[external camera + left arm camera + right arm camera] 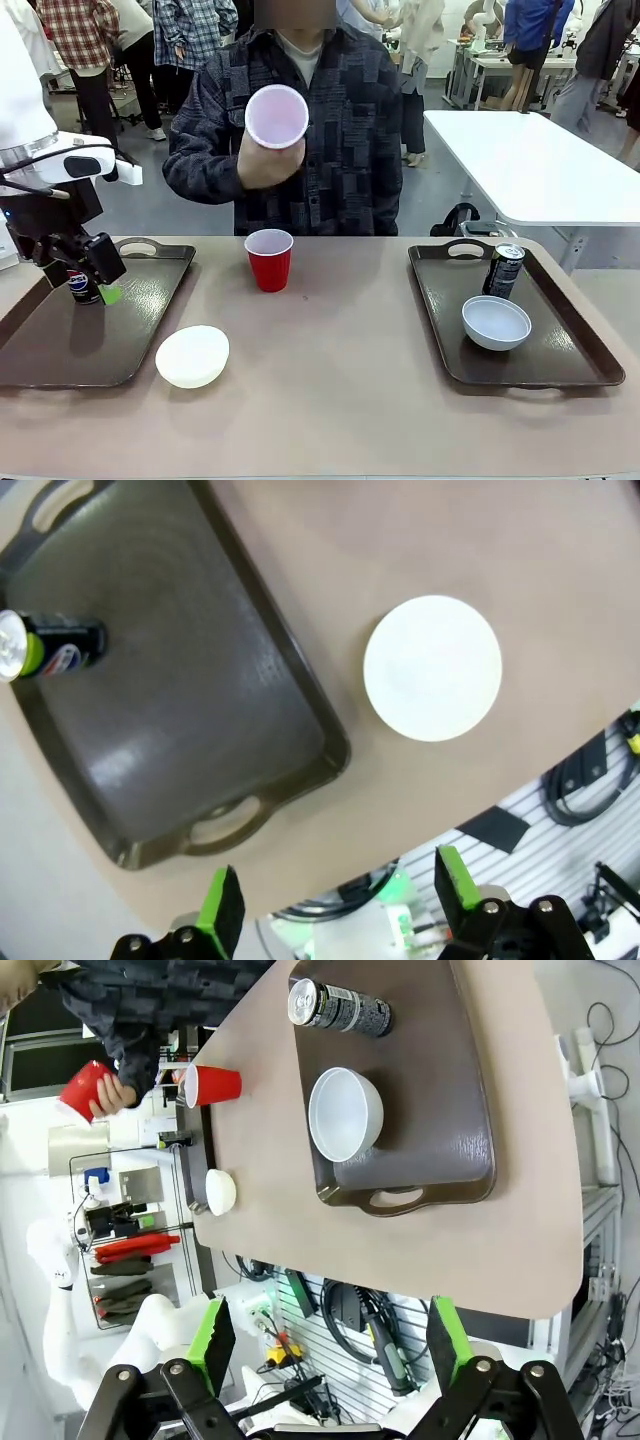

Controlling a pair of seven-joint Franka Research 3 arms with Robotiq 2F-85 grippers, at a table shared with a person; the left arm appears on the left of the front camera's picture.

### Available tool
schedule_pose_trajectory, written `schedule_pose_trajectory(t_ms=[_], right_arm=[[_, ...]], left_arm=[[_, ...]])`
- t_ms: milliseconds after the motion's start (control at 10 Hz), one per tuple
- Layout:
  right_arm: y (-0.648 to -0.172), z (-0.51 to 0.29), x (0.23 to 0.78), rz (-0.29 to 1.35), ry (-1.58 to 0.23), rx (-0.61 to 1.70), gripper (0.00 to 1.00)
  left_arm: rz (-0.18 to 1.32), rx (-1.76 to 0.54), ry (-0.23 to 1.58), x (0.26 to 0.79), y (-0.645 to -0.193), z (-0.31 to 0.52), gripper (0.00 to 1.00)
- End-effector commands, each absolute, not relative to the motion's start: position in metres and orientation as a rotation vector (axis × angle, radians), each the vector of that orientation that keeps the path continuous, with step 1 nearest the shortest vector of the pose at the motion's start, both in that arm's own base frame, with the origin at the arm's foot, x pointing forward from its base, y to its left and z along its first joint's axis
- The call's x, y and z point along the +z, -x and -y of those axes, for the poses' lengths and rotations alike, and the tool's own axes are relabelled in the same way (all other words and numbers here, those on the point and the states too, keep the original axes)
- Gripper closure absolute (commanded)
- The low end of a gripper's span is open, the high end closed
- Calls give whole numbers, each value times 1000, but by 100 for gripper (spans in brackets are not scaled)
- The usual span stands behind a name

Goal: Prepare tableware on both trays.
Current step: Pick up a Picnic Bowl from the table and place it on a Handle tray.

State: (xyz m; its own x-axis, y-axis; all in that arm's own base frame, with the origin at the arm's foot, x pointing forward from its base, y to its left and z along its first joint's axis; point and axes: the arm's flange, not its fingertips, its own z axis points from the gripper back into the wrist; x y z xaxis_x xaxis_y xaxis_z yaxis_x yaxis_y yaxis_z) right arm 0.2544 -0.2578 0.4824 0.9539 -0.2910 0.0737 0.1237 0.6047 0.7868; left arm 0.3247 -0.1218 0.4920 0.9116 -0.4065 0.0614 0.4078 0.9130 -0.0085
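My left gripper [80, 268] hangs open over the left tray [150, 325], in front of the Pepsi can [84, 290] standing on it. In the left wrist view my gripper [338, 895] is high above the tray [200, 710], the can [50, 650] and the white bowl [432, 667]. That bowl [192, 355] sits on the table beside the tray. The right tray [570, 350] holds the black can [503, 271] and grey-blue bowl [496, 322]. One red cup [269, 259] stands mid-table. A person's hand lifts the other cup [276, 116]. My right gripper [329, 1332] is open, high up and away from the right tray [450, 1110].
The person stands at the far side, behind the middle of the brown table [360, 400]. A white table [530, 160] stands behind on the right. The right wrist view also takes in the black can [340, 1008], grey-blue bowl [346, 1114] and standing cup [213, 1086].
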Motion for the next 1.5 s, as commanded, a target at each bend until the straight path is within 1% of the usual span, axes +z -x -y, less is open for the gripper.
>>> schedule_pose_trajectory(t_ms=[0,200,500,900,1000,1100,1200,1300,1400], right_arm=[[-251,259,482,206,-890,-221,0],[-251,259,482,206,-890,-221,0],[-251,259,482,206,-890,-221,0],[-251,259,482,206,-890,-221,0],[-251,259,482,206,-890,-221,0],[-251,259,482,206,-890,-221,0],[-251,259,482,206,-890,-221,0],[-251,259,482,206,-890,-221,0],[-251,259,482,206,-890,-221,0]], left_arm=[[98,-406,77,479,-322,129,0],[104,-370,93,460,-334,140,0],[152,-403,82,429,-351,167,0],[138,-419,59,396,-365,187,0],[86,-416,79,404,-355,176,0],[49,-444,46,434,-307,147,0],[56,-507,37,458,-262,124,0],[47,-535,18,461,-243,115,0],[6,-531,11,457,-247,114,0]])
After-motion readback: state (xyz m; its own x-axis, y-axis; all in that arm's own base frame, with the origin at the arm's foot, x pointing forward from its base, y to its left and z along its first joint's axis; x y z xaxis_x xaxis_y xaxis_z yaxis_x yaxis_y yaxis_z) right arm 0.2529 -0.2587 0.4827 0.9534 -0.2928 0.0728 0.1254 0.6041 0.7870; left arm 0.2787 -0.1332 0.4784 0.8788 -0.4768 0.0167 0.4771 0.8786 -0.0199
